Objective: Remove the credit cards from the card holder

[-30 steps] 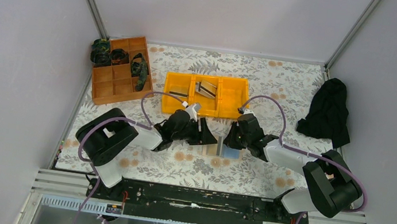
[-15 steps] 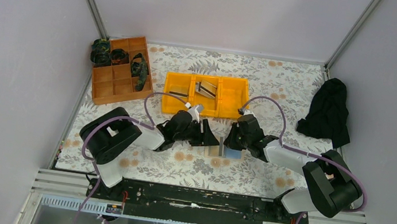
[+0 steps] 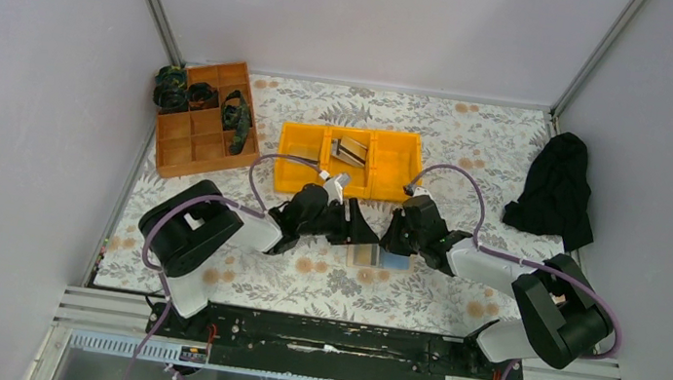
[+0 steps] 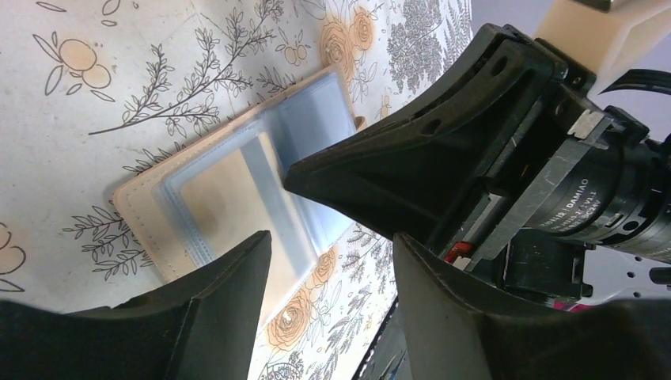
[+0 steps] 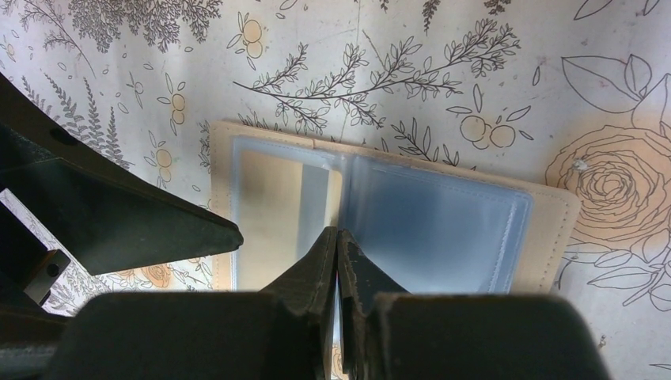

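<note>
Tan card holder [image 5: 443, 226] lies open under right pincer [image 5: 338, 234].

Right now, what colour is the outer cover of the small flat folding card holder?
The card holder is tan-beige outside; the right wrist view shows it best.

From above, the left pincer [image 3: 361, 236] and right pincer [image 3: 391, 242] cover much of the card holder [image 3: 365, 257]. In the right wrist view, the closed fingertips [image 5: 320, 255] hide its fold; whether they pinch anything cannot be told.
</note>
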Robot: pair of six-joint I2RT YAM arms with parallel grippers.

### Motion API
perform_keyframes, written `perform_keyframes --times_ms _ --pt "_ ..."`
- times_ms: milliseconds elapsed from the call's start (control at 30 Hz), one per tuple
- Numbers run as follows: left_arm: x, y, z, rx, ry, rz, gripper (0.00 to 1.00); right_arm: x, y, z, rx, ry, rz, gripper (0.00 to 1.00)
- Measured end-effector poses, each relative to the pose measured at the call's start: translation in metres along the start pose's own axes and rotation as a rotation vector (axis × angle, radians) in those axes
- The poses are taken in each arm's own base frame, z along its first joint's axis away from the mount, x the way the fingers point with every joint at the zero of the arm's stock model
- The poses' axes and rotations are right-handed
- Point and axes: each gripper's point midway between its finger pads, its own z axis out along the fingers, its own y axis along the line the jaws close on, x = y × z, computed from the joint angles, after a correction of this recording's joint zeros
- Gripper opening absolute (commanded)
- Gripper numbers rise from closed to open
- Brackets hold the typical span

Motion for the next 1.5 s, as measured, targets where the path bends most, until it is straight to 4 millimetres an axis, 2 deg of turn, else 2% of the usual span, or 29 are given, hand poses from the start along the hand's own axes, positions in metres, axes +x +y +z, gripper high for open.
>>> perform_keyframes --times_ms 433,700,1233,1500 --pt "-0.012 0.011 -0.011 -0.119 -0.064 0.064 0.70 0.000 0.000 0.001 -0.003 -0.003 0.000 0.09" --pt "0.006 0.028 -0.006 -0.179 -0.022 0.059 0.71 0.000 0.000 0.001 -0.005 -0.002 0.001 0.10" --pt "0.007 0.024 -0.002 -0.155 -0.020 0.049 0.71 0.001 0.000 0.002 -0.004 -0.001 0.001 0.11" --pt "0.003 0.010 -0.004 -0.126 -0.018 0.057 0.71 0.002 -0.001 0.004 -0.003 0.002 0.003 0.11"
